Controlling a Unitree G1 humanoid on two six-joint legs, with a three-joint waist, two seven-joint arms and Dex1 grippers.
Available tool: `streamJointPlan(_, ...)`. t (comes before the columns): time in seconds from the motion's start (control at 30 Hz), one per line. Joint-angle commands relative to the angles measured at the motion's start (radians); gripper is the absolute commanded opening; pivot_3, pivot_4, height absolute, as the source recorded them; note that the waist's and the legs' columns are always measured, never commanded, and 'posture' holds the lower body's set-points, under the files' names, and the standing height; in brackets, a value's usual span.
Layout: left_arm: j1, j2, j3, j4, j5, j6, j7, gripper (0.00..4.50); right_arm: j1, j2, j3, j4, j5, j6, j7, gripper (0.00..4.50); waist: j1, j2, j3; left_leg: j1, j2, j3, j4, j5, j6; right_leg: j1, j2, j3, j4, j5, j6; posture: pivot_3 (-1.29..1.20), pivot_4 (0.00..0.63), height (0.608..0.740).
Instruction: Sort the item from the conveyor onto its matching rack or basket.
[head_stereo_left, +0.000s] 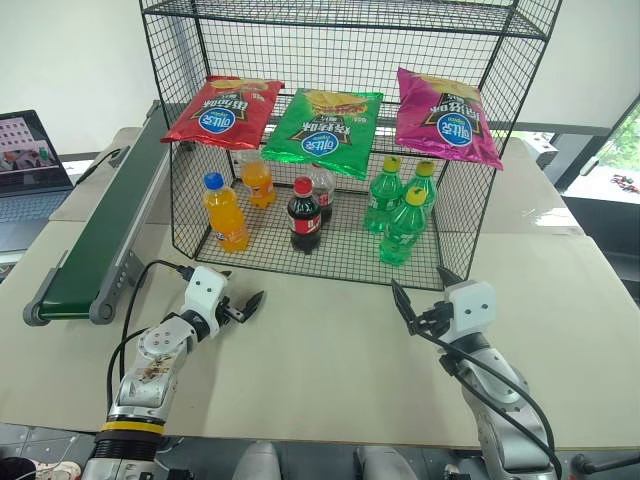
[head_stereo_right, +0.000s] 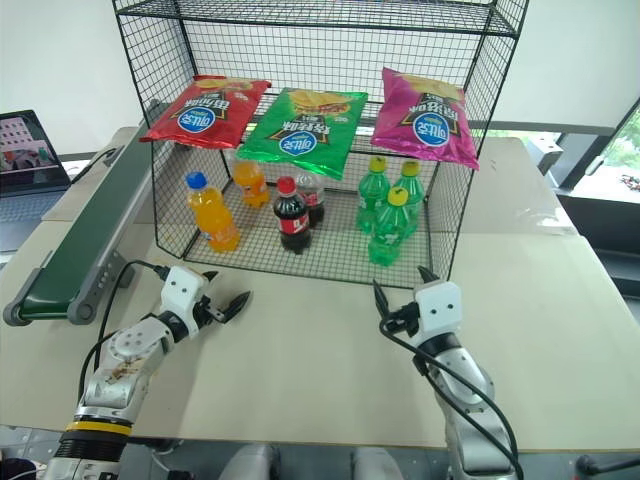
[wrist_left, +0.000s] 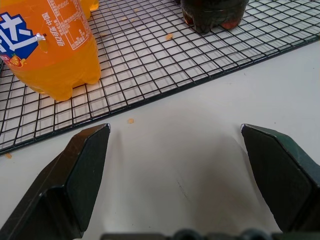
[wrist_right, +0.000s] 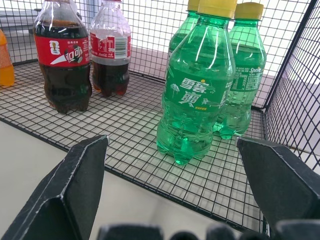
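The red crisp bag (head_stereo_left: 222, 112) lies on the left of the middle shelf of the black wire rack (head_stereo_left: 470, 215), beside a green bag and a magenta bag. The dark green conveyor (head_stereo_left: 105, 235) runs along the table's left side with nothing on its belt. My left gripper (head_stereo_left: 245, 306) hovers low over the table just in front of the rack's left corner, open and empty. In the left wrist view its fingers (wrist_left: 75, 175) stand wide apart over bare table. My right gripper (head_stereo_left: 420, 282) is open and empty in front of the rack's right side, facing the green bottles (wrist_right: 197, 95).
On the rack's bottom shelf stand orange soda bottles (head_stereo_left: 225, 212), cola bottles (head_stereo_left: 304, 215) and green bottles (head_stereo_left: 403, 225). The green bag (head_stereo_left: 325, 128) and magenta bag (head_stereo_left: 445, 118) share the middle shelf. A laptop (head_stereo_left: 30, 150) sits far left. The table (head_stereo_left: 330, 350) lies open between my arms.
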Motion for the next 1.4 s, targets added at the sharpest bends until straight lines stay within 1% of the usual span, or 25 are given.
streamJointPlan(0.03, -0.007, 0.01, 0.011, -0.036, 0.002, -0.014, -0.006, 4.47, -0.002, -0.005, -0.009, -0.035, 0.011, -0.02, 0.003, 4.5, 0.0, 0.0, 0.0, 0.0, 0.0, 0.0, 0.0, 0.0, 0.0, 0.0, 0.0, 0.0, 0.0, 0.0, 0.0, 0.0, 0.15, 0.74)
streamJointPlan(0.17, -0.002, 0.0, 0.023, -0.043, -0.017, -0.017, -0.009, 4.47, 0.002, -0.007, -0.005, -0.041, 0.012, -0.019, 0.008, 4.5, 0.0, 0.0, 0.0, 0.0, 0.0, 0.0, 0.0, 0.0, 0.0, 0.0, 0.0, 0.0, 0.0, 0.0, 0.0, 0.0, 0.15, 0.74)
streamJointPlan(0.43, 0.007, -0.006, 0.027, -0.046, -0.008, -0.026, 0.009, 4.47, -0.003, -0.004, 0.001, -0.045, 0.007, -0.011, 0.009, 4.5, 0.0, 0.0, 0.0, 0.0, 0.0, 0.0, 0.0, 0.0, 0.0, 0.0, 0.0, 0.0, 0.0, 0.0, 0.0, 0.0, 0.15, 0.74)
streamJointPlan(1.4, 0.0, 0.002, 0.03, -0.045, -0.005, -0.038, -0.006, 4.47, -0.012, 0.006, 0.008, -0.035, 0.005, -0.016, -0.001, 4.5, 0.001, 0.0, 0.0, 0.0, 0.0, 0.0, 0.0, 0.0, 0.0, 0.0, 0.0, 0.0, 0.0, 0.0, 0.0, 0.0, 0.15, 0.74)
